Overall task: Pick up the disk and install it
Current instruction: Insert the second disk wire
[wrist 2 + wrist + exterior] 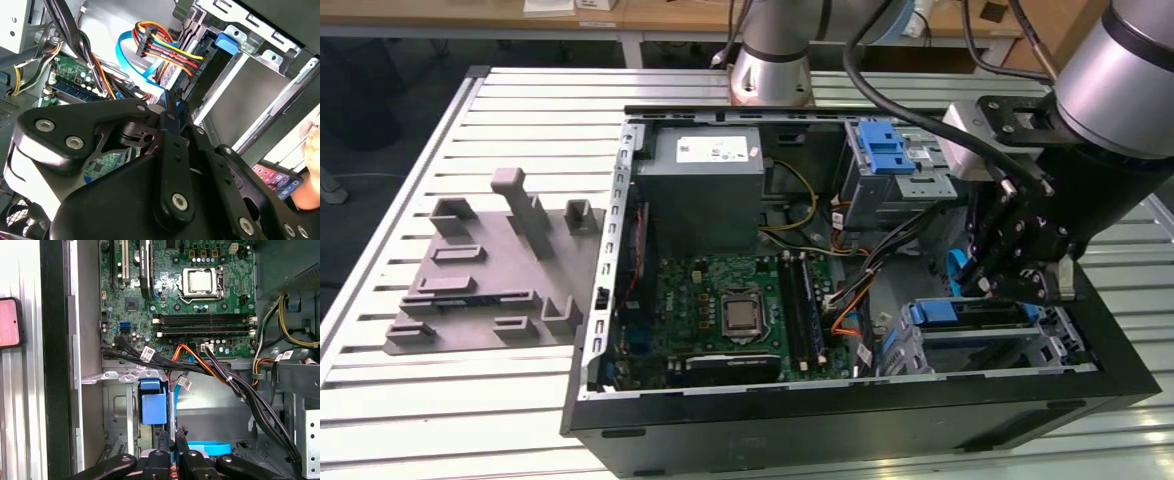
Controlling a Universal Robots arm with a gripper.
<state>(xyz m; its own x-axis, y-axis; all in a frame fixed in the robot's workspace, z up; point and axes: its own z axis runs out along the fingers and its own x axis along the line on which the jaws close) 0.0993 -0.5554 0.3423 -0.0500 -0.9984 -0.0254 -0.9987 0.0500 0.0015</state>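
Observation:
The disk (pixel 983 318), silver with a blue bracket, stands on edge at the lower drive bay at the front corner of the open computer case, on the exterior view's right. My gripper (pixel 994 292) hangs just above that bay on the black wrist. In the first wrist view the gripper (pixel 172 437) has its two thin fingers (pixel 164 442) close together with the disk's thin silver edge between them, and a blue cable (pixel 172 405) behind. In the second wrist view the gripper (pixel 170 102) points at the bay's silver plate (pixel 252 95) and its blue tab (pixel 227 42).
A power connector with coloured wires (pixel 165 50) and black cable bundles (pixel 250 390) cross just beside the bay. An upper drive cage with a blue latch (pixel 891 150), the grey power supply (pixel 707 190) and the motherboard (pixel 734 310) fill the case. A grey fixture (pixel 487 270) sits on the slatted table. A phone (pixel 9 322) lies outside the case.

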